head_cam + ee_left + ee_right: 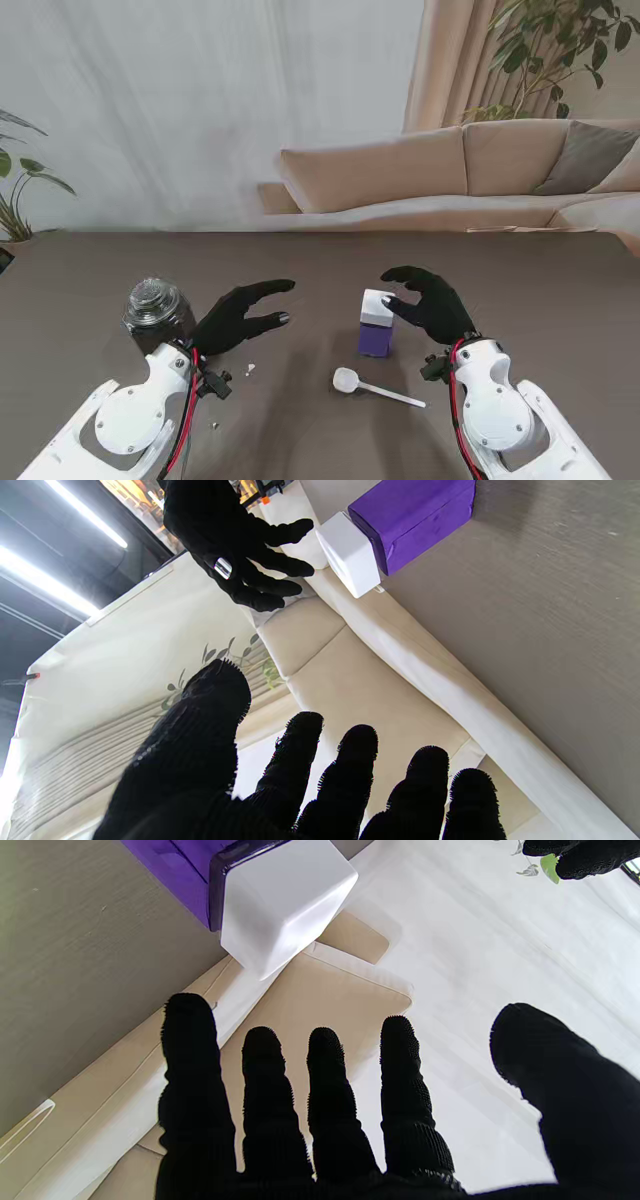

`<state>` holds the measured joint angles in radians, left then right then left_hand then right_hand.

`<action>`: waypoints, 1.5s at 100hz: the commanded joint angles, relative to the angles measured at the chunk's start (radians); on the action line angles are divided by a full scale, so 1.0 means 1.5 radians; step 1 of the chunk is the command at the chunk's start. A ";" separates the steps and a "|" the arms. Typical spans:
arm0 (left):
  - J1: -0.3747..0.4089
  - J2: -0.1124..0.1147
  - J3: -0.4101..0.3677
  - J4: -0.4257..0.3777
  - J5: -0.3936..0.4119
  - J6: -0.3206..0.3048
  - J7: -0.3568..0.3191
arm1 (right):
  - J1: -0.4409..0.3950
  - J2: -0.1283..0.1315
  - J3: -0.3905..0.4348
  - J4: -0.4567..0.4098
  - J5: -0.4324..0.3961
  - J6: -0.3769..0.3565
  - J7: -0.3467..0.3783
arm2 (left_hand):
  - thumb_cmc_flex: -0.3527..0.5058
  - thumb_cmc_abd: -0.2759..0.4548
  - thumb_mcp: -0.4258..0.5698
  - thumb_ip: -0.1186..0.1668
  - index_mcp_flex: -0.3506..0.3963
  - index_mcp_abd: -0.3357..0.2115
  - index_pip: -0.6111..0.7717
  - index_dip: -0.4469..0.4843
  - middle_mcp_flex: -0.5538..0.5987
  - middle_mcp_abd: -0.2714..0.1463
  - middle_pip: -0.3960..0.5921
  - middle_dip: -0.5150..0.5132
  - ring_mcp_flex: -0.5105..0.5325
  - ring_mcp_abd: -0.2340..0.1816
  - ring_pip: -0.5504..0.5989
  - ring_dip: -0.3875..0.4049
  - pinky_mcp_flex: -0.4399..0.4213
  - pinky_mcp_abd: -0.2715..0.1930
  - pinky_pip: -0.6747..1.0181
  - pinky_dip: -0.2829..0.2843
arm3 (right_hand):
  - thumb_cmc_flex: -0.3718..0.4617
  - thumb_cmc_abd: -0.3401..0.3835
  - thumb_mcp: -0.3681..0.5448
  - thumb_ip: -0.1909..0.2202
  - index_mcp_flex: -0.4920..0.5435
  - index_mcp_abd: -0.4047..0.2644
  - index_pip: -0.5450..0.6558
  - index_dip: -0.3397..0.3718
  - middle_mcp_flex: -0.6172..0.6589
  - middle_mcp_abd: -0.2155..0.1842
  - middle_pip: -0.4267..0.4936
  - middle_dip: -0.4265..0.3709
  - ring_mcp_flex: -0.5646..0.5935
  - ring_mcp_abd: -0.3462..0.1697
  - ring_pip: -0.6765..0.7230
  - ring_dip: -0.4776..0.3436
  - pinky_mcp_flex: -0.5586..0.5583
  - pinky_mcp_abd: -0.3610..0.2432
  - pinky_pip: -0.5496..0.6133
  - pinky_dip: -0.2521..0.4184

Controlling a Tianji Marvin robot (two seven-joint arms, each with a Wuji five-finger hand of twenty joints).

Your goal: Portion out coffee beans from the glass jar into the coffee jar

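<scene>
Glass jar (155,305) stands on the brown table (90,270), far left side, lid on, just beside my left wrist. Contents dark; beans not resolvable as such.

Coffee jar (377,323): purple body, white cap, upright near table centre, to the right of the glass jar and well apart from it. Also seen in the left wrist view (400,522) and the right wrist view (270,900), cap on in both.

My left hand (240,315) hovers between the two jars, black-gloved, fingers spread and pointing toward the coffee jar, holding nothing. Wrist view confirms: fingers (350,775) splayed, no object between them.

My right hand (430,303) sits just right of the coffee jar, fingers curved around toward the white cap. From the stand view I cannot tell whether the fingertips touch it. Right wrist view shows the fingers (325,1090) apart, thumb wide, nothing gripped, cap lying beyond them.

White spoon (372,386) lies flat on the table, nearer to me than the coffee jar, bowl to the left, handle to the right.

Small pale crumbs (250,369) on the table near my left wrist; too small to identify.
</scene>
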<state>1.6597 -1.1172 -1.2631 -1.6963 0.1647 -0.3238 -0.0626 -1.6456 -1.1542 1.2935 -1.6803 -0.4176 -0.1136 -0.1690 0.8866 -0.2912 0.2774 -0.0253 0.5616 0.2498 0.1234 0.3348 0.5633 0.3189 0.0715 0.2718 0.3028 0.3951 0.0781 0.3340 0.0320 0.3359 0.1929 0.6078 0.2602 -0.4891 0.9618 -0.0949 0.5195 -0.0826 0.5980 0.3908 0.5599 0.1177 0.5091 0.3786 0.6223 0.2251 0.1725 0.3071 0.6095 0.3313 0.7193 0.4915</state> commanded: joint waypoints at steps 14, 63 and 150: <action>-0.001 0.000 0.003 0.001 -0.005 0.000 -0.016 | -0.010 0.000 0.004 -0.011 0.000 0.004 0.011 | -0.009 0.001 -0.007 0.007 0.011 -0.004 -0.002 -0.002 0.007 -0.005 -0.004 -0.002 -0.013 -0.016 -0.006 -0.005 -0.009 -0.028 -0.018 -0.009 | -0.011 -0.006 -0.006 0.014 -0.011 -0.008 -0.008 0.004 -0.022 -0.014 -0.002 -0.004 -0.011 -0.012 -0.002 -0.007 -0.240 -0.017 -0.021 0.022; 0.003 -0.002 -0.018 -0.034 0.090 -0.006 0.030 | -0.013 0.001 0.013 -0.018 0.002 0.009 0.014 | -0.006 0.020 -0.022 0.007 0.047 0.015 0.007 0.002 0.031 0.010 -0.001 0.000 -0.003 -0.008 -0.004 -0.002 -0.012 -0.026 -0.014 -0.004 | -0.014 -0.002 -0.006 0.015 -0.003 -0.006 -0.008 0.005 -0.018 -0.012 -0.003 -0.005 -0.009 -0.011 -0.001 -0.007 -0.238 -0.016 -0.028 0.030; 0.082 -0.002 -0.144 -0.049 0.450 0.128 0.213 | 0.006 0.001 -0.014 0.008 0.026 -0.004 0.028 | -0.020 0.021 -0.012 0.006 0.049 0.014 0.006 0.003 0.011 0.001 -0.006 -0.003 -0.019 -0.015 -0.007 0.000 -0.028 -0.035 -0.017 0.001 | -0.016 0.005 -0.003 0.016 0.005 0.000 -0.011 0.005 -0.007 -0.009 -0.005 -0.004 -0.004 -0.008 0.000 -0.006 -0.236 -0.013 -0.036 0.039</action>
<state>1.7831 -1.1152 -1.4745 -1.7978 0.8240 -0.1494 0.2653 -1.6362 -1.1512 1.2771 -1.6731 -0.3809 -0.1177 -0.1415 0.8748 -0.2901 0.2673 -0.0253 0.6361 0.2730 0.1360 0.3350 0.5960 0.3323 0.0753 0.2720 0.3096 0.3915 0.0780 0.3340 0.0193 0.3255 0.1929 0.6051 0.2602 -0.4882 0.9618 -0.0949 0.5207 -0.0767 0.5943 0.3912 0.5601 0.1177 0.5091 0.3786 0.6248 0.2251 0.1725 0.3071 0.6095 0.3313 0.6916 0.5183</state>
